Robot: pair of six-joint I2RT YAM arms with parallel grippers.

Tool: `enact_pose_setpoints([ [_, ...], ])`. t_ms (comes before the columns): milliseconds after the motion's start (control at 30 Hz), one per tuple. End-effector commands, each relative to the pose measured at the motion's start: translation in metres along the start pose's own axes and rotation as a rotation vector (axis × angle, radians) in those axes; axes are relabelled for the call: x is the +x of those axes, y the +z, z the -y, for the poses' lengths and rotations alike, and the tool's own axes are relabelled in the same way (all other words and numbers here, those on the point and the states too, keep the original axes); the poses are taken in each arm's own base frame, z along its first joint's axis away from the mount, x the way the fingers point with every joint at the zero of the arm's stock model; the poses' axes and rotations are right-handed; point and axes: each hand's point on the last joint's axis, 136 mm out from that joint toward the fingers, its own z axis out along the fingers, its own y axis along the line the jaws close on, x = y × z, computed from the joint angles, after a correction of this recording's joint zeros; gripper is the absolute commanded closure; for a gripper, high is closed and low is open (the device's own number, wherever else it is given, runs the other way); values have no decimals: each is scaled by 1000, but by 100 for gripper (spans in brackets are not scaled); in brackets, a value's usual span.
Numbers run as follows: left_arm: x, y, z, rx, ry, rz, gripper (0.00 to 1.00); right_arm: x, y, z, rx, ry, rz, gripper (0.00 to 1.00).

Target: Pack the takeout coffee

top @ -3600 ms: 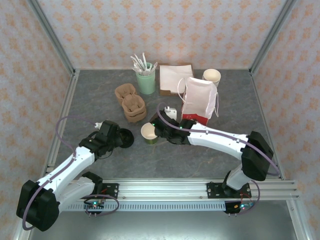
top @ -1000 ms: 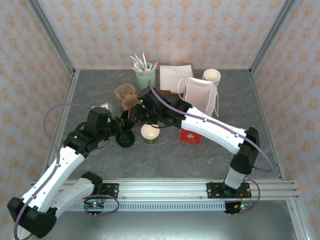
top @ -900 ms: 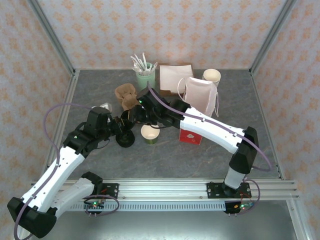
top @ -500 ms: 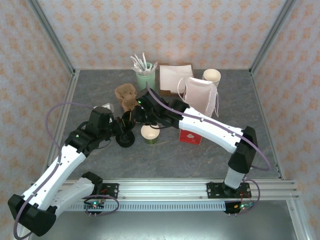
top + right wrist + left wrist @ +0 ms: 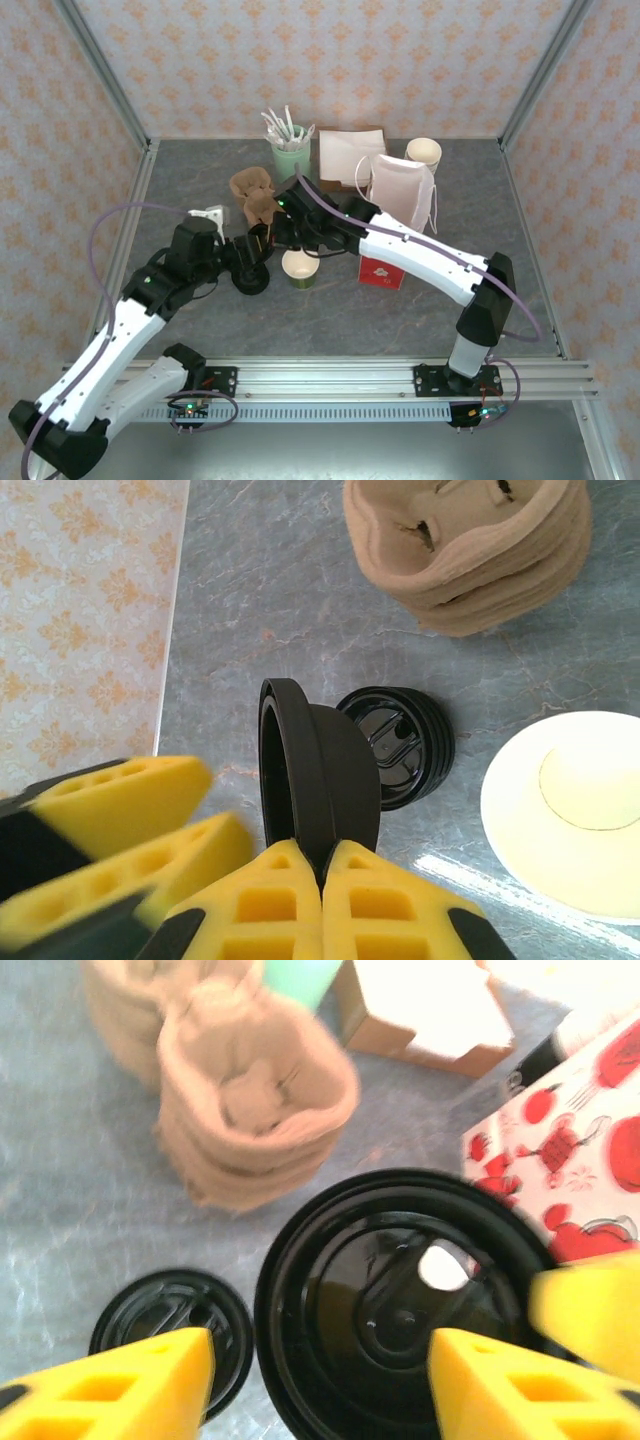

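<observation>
We rate the cup (image 5: 300, 268) light, thin, crushable, so take it mid-wall gently; right fingers (image 5: 265, 905) pinch a lid (image 5: 320, 770), left fingers (image 5: 120, 1380) spread wide.

coffee cup (image 5: 300, 267): centre | lid stack (image 5: 250, 283): left (just beside) | bag (image 5: 400, 195): right | carriers (image 5: 255, 192): behind

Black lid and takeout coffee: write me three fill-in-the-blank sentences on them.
The right gripper is shut on a ____ lid. The takeout coffee stands upright with no ____ on it. The left gripper stands ____.
Missing words: black; lid; open.
</observation>
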Motion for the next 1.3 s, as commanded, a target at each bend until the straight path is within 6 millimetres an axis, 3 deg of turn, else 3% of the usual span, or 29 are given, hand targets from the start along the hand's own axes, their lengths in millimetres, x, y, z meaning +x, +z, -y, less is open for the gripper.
enact_pose_setpoints([
  [0,-30,-32,30,129,211,210,35,-8,-35,4,-25,70,11,99],
  [167,-34,-47,53,211,417,365,34,-10,-56,20,-20,162,-13,100],
  [233,-27,-46,65,257,496,381,28,-11,-66,27,-13,190,-18,100],
  [433,-2,-41,94,302,797,396,23,-4,-89,43,-12,251,-75,100],
  [700,13,-26,99,230,1078,392,22,3,-123,58,-9,269,-86,100],
  [1033,19,-11,116,209,1249,438,27,9,-129,66,-31,299,-123,100],
  [1267,15,-4,125,195,1281,445,39,12,-124,65,-40,301,-153,100],
])
